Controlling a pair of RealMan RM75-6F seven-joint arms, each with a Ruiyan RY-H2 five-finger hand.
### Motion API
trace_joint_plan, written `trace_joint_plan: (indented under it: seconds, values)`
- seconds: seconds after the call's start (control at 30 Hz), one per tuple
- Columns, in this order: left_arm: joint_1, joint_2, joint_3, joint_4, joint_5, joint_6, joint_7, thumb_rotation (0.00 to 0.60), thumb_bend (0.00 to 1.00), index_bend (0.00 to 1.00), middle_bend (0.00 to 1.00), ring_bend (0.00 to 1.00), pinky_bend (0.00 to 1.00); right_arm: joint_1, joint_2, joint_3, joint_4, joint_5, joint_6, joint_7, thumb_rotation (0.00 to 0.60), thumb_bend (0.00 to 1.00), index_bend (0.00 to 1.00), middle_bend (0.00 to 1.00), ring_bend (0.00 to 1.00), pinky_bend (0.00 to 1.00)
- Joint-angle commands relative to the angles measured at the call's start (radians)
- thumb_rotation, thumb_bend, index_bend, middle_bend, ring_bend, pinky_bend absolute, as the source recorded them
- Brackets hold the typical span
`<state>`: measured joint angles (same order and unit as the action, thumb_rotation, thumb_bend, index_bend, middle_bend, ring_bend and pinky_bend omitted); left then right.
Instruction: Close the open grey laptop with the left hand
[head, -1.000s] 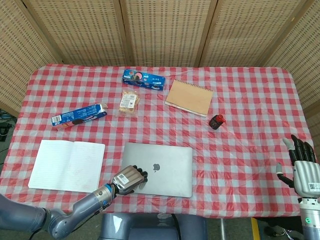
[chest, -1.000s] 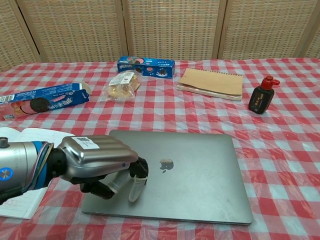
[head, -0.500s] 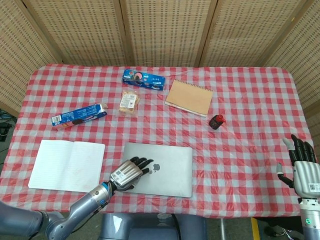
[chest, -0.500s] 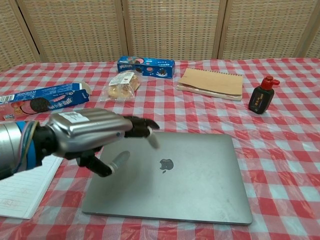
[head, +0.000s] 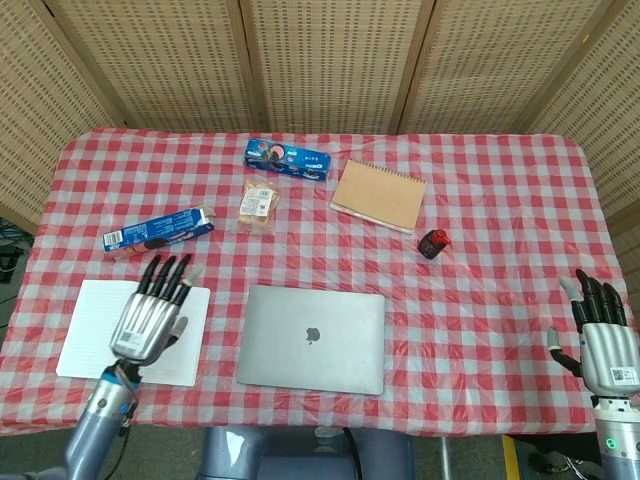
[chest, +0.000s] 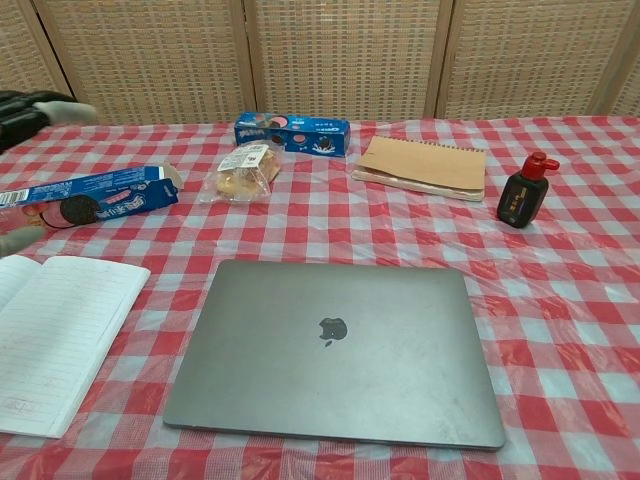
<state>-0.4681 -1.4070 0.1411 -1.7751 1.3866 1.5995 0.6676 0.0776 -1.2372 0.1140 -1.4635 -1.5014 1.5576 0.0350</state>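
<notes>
The grey laptop (head: 313, 338) lies flat with its lid down near the table's front edge, also in the chest view as the laptop (chest: 335, 350). My left hand (head: 150, 315) is raised over the open white notebook (head: 100, 330), to the left of the laptop and apart from it, fingers spread and holding nothing. In the chest view only the fingertips (chest: 35, 108) of that hand show at the top left corner. My right hand (head: 600, 335) stays at the far right by the table's edge, fingers apart and empty.
A tan spiral notebook (head: 378, 195), a small red-capped black bottle (head: 433, 243), a blue cookie box (head: 286, 158), a bagged snack (head: 258, 205) and a long blue cookie pack (head: 158, 231) lie on the checked tablecloth (head: 480, 300) behind the laptop.
My left hand has lifted off the laptop lid and swung left to above the white notebook, its fingers spreading. The laptop stays closed. The right hand has barely moved.
</notes>
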Motion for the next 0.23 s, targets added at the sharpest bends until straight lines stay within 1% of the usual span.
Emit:
trace_joint_plan:
  seconds: [0.03, 0.13, 0.23]
  values:
    - [0.075, 0.035, 0.031, 0.039, 0.033, 0.054, -0.049, 0.600, 0.33, 0.00, 0.00, 0.00, 0.00, -0.001, -0.001, 0.000, -0.004, -0.005, 0.006, -0.008, 0.600, 0.65, 0.00, 0.00, 0.00, 0.00]
    - [0.136, 0.048, 0.049, 0.065, 0.039, 0.078, -0.097, 0.600, 0.31, 0.00, 0.00, 0.00, 0.00, -0.003, -0.001, -0.001, -0.009, -0.011, 0.016, -0.024, 0.600, 0.64, 0.00, 0.00, 0.00, 0.00]
    - [0.174, 0.050, 0.050, 0.085, 0.035, 0.082, -0.137, 0.600, 0.29, 0.00, 0.00, 0.00, 0.00, -0.003, 0.000, -0.004, -0.011, -0.016, 0.017, -0.032, 0.600, 0.63, 0.00, 0.00, 0.00, 0.00]
